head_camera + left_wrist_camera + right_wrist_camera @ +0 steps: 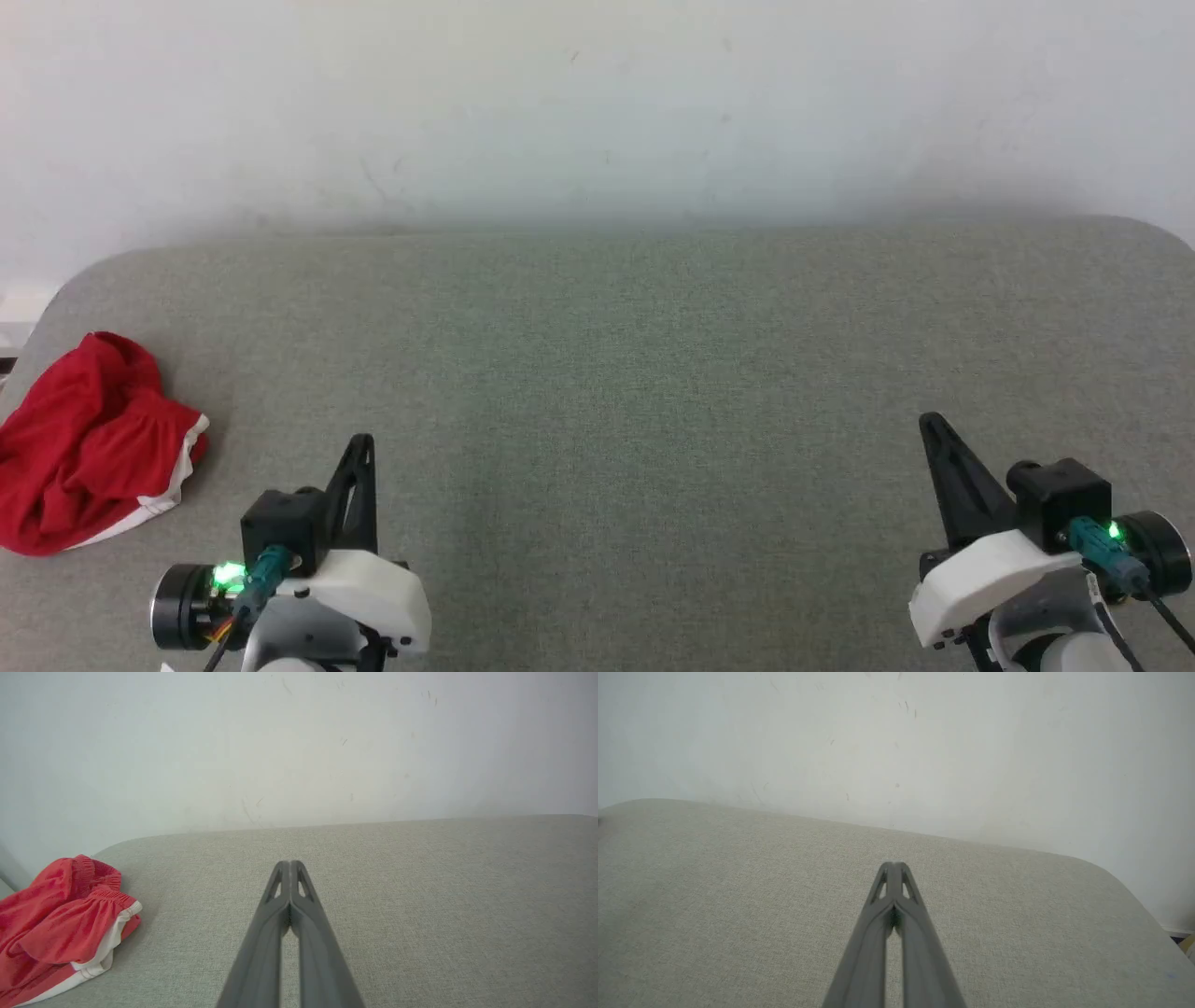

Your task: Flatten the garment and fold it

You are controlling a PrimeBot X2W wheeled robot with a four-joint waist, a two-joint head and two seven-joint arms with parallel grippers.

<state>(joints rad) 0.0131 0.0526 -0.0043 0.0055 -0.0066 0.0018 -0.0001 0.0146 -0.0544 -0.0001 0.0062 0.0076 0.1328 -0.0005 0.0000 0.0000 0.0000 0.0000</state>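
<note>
The red shorts [89, 448] lie bunched at the counter's [597, 373] left edge, apart from the left hand [363, 441]. It and the right hand [927, 420] are clenched, empty. The cloth looks soft, light and probably slippery; pinch the white-trimmed hem [182, 467] or the waistband [100, 882].

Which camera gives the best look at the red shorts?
The left wrist view: the red shorts are largest there, gathered waistband and white trim clear, though cropped. The head view shows them smaller, crumpled at the table's left end. The right wrist view faces the table's right end.
</note>
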